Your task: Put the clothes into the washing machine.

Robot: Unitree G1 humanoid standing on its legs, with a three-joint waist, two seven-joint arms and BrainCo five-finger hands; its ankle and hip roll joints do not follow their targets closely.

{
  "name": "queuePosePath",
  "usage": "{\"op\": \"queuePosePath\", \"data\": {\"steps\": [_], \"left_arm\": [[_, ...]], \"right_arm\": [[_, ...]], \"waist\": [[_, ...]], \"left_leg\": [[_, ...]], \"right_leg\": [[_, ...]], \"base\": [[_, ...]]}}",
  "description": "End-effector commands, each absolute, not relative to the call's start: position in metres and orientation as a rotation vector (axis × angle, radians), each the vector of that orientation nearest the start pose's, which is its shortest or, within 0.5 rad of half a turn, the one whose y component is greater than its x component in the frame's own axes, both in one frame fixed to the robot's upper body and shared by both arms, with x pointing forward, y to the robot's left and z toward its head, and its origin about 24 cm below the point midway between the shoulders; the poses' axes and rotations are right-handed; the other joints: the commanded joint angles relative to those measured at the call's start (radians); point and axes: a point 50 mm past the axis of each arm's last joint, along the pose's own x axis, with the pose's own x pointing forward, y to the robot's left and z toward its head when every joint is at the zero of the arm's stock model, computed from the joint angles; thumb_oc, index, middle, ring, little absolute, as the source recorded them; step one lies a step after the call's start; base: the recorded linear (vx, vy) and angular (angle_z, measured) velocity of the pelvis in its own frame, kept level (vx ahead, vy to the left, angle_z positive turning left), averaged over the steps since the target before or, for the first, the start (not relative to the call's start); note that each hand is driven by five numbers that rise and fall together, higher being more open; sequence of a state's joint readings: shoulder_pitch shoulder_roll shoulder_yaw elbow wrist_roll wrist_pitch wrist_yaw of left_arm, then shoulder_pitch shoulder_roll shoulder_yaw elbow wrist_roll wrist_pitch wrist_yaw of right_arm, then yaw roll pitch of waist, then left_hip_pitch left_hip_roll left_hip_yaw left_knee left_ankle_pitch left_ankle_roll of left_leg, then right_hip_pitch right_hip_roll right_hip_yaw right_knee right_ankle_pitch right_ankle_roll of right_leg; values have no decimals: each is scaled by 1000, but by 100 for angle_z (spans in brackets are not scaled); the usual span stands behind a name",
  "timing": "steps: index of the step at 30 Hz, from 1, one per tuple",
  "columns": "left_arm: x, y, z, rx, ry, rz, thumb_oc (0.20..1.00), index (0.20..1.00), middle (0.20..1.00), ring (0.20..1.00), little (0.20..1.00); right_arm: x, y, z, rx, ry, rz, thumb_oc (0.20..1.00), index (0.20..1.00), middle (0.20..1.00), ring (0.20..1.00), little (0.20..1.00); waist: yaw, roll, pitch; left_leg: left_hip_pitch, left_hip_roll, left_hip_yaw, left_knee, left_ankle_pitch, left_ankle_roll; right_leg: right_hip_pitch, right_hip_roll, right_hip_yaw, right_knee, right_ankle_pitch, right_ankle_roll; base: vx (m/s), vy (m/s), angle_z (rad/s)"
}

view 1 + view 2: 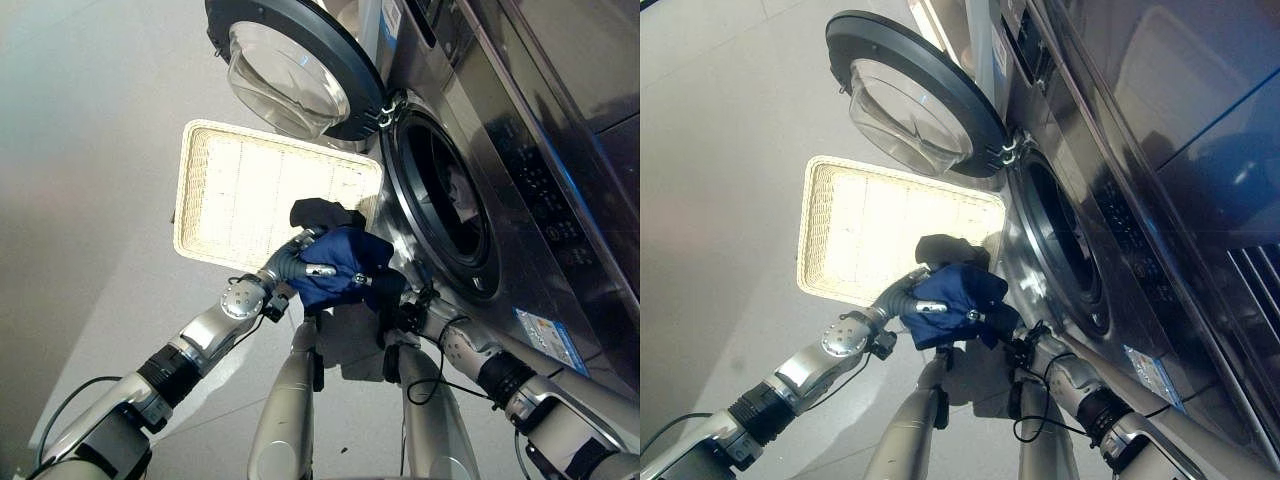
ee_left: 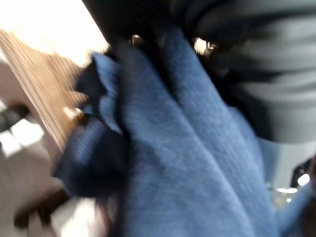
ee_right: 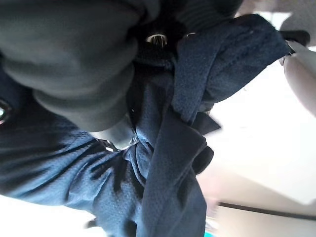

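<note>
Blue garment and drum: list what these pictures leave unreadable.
- Both robot hands' fingers: left robot hand and right robot hand are only partly visible on the blue garment, so grip unreadable.
- Garment type: bunched in the eye views, blurred in the left wrist view.
- Drum contents: dark inside; only a pale patch shows.
- Basket interior: glare washes it out.

Close-up of bunched blue cloth pressed against the left hand and its dark ribbed cover, a woven basket just beyond it.
</note>
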State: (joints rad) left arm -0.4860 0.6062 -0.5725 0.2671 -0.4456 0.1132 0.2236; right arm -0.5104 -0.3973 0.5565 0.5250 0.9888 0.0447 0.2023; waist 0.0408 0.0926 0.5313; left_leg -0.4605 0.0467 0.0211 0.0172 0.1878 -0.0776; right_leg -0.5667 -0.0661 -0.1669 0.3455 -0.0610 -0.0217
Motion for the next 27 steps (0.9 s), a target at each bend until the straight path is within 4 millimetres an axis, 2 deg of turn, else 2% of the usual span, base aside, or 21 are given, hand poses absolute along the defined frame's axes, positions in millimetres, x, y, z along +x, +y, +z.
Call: {"op": "queuePosePath", "data": {"steps": [1, 4, 5, 6, 7, 8, 9, 10, 12, 13, 14, 15, 16, 17, 19, 20, 21, 22, 23, 25, 27], "left_arm": [[326, 192, 74, 334, 95, 101, 1000, 1000, 1000, 1000, 1000], [324, 209, 64, 288, 131, 236, 1000, 1000, 1000, 1000, 1000], [322, 217, 57, 247, 157, 313, 1000, 1000, 1000, 1000, 1000], [322, 219, 55, 232, 166, 331, 1000, 1000, 1000, 1000, 1000], [321, 225, 50, 203, 186, 373, 1000, 1000, 1000, 1000, 1000], [320, 226, 49, 197, 189, 383, 1000, 1000, 1000, 1000, 1000], [319, 232, 41, 168, 214, 426, 1000, 1000, 1000, 1000, 1000], [319, 233, 40, 174, 224, 431, 1000, 1000, 1000, 1000, 1000], [315, 232, 29, 170, 250, 430, 1000, 1000, 1000, 1000, 1000], [315, 232, 27, 171, 254, 428, 1000, 1000, 1000, 1000, 1000], [311, 231, 21, 175, 271, 427, 1000, 1000, 1000, 1000, 1000], [311, 231, 21, 175, 271, 427, 1000, 1000, 1000, 1000, 1000], [302, 231, 10, 161, 284, 427, 1000, 1000, 1000, 1000, 1000], [300, 231, 8, 163, 286, 424, 1000, 1000, 1000, 1000, 1000], [286, 237, -5, 169, 305, 421, 1000, 1000, 1000, 1000, 1000], [281, 239, -8, 174, 310, 416, 1000, 1000, 1000, 1000, 1000], [281, 239, -8, 175, 308, 415, 1000, 1000, 1000, 1000, 1000], [278, 241, -9, 179, 307, 404, 1000, 1000, 1000, 1000, 1000], [278, 241, -9, 179, 306, 400, 1000, 1000, 1000, 1000, 1000], [280, 242, -3, 183, 303, 373, 1000, 1000, 1000, 1000, 1000], [284, 243, 2, 185, 301, 357, 1000, 1000, 1000, 1000, 1000]], "right_arm": [[331, -116, 60, 571, 172, 465, 200, 200, 200, 200, 200], [343, -132, 65, 691, 147, 357, 200, 200, 200, 200, 200], [350, -144, 70, 776, 121, 287, 200, 200, 200, 200, 200], [353, -148, 73, 808, 106, 256, 200, 200, 200, 200, 200], [360, -162, 80, 889, 70, 178, 200, 200, 200, 200, 200], [362, -165, 82, 905, 63, 168, 200, 200, 200, 200, 200], [374, -187, 100, 1046, -25, 50, 200, 200, 200, 200, 200], [376, -193, 104, 1087, -50, 12, 200, 200, 200, 200, 200], [385, -216, 132, 1210, -167, -125, 200, 200, 200, 200, 200], [386, -221, 137, 1229, -188, -149, 200, 200, 200, 200, 200], [387, -236, 147, 1280, -233, -231, 200, 200, 200, 200, 200], [387, -236, 147, 1280, -233, -231, 200, 200, 200, 200, 200], [385, -267, 177, 1404, -371, -338, 200, 200, 200, 200, 200], [383, -272, 179, 1420, -398, -358, 200, 200, 200, 200, 200], [366, -309, 201, 1568, -674, -464, 200, 200, 200, 200, 200], [356, -321, 210, 1610, -807, -507, 200, 200, 200, 200, 200], [351, -326, 214, 1621, -859, -527, 200, 200, 200, 200, 200], [330, -339, 231, 1652, -1118, -588, 200, 200, 200, 200, 200], [323, -341, 236, 1665, -1192, -603, 200, 200, 200, 200, 200], [295, -348, 255, 1714, -1468, -592, 200, 200, 200, 200, 200], [293, -349, 264, 1700, -1499, -539, 200, 200, 200, 200, 200]], "waist": [[-18, -38, -11], [-15, -27, -11], [-13, -19, -11], [-13, -16, -11], [-10, -9, -11], [-9, -6, -11], [-7, 12, -11], [-5, 15, -11], [-5, 31, -11], [-4, 33, -11], [-4, 41, -11], [-4, 41, -11], [-7, 50, -11], [-6, 50, -11], [-11, 52, -11], [-12, 54, -11], [-13, 53, -11], [-16, 55, -11], [-18, 55, -11], [-27, 60, -11], [-31, 66, -11]], "left_leg": [[-28, -94, 13, 72, -69, 6], [-39, -97, 16, 76, -70, 5], [-46, -98, 19, 77, -70, 4], [-49, -98, 20, 78, -70, 4], [-53, -98, 23, 76, -69, 4], [-55, -98, 25, 75, -68, 4], [-63, -98, 32, 72, -66, 3], [-66, -98, 34, 72, -65, 3], [-78, -100, 40, 75, -68, 3], [-80, -100, 42, 76, -69, 4], [-73, -101, 45, 78, -82, 4], [-73, -101, 45, 78, -82, 4], [-89, -105, 52, 80, -78, 9], [-89, -105, 53, 80, -79, 9], [-85, -106, 60, 87, -90, 13], [-75, -108, 60, 86, -101, 15], [-81, -108, 62, 85, -93, 16], [-80, -111, 62, 86, -96, 19], [-82, -112, 62, 86, -95, 20], [-85, -123, 56, 98, -106, 25], [-89, -130, 60, 107, -109, 29]], "right_leg": [[46, -15, -8, -214, 159, 96], [32, -18, -5, -212, 160, 94], [22, -20, -4, -209, 160, 94], [19, -20, -3, -208, 160, 94], [13, -21, -4, -205, 159, 94], [10, -20, -3, -203, 159, 94], [-5, -21, -3, -194, 156, 95], [-8, -21, -4, -193, 155, 96], [-26, -23, -2, -188, 159, 96], [-29, -24, -2, -188, 159, 96], [-26, -23, -1, -183, 148, 97], [-26, -23, -1, -183, 148, 97], [-42, -22, 5, -191, 163, 95], [-42, -22, 6, -191, 163, 95], [-40, -22, 14, -194, 164, 95], [-31, -20, 18, -194, 155, 98], [-36, -20, 18, -197, 164, 97], [-34, -20, 21, -198, 164, 99], [-36, -20, 22, -200, 167, 100], [-46, -24, 35, -198, 174, 104], [-52, -31, 42, -200, 181, 107]], "base": [[40, -5, -11], [56, -4, -15], [49, -1, -5], [67, -2, -3], [40, 3, -2], [60, 10, -5], [47, 13, -7], [62, 21, -16], [55, 30, -26], [82, 41, -18], [57, 27, -6], [60, 65, -3], [16, 49, 0], [41, 70, -6], [65, 44, -17], [33, 27, -16], [19, 12, -9], [0, 0, 0], [0, 0, 0], [35, 61, 5], [23, 80, 5]]}}
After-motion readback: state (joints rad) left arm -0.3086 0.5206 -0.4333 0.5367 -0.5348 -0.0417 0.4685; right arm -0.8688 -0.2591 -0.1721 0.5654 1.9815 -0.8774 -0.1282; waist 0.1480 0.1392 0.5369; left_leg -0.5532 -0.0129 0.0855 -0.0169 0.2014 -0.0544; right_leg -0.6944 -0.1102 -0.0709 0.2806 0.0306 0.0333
